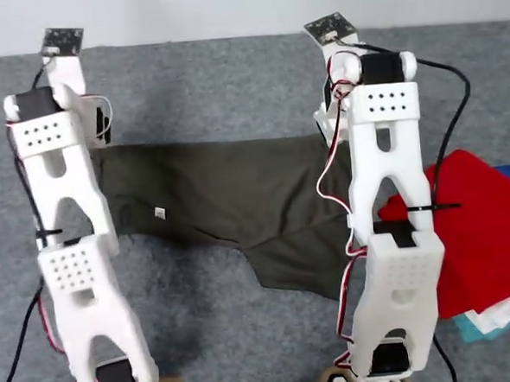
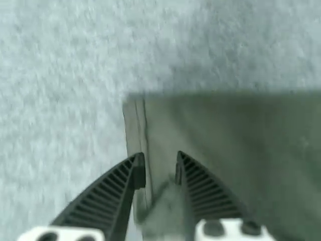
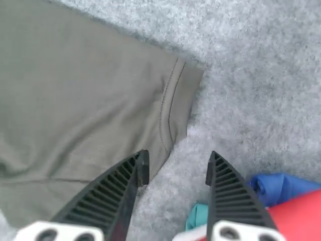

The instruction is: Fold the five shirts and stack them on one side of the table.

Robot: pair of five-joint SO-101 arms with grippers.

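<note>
No writing can be read; the small white tag on the olive-green fabric shirt cannot be deciphered.

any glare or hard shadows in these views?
High view: even light, no glare, soft shadows beside the arms on the grey table cover. Left wrist view: a thin dark shadow runs along the olive shirt edge. Right wrist view: faint shadow by the neckline, no glare.
</note>
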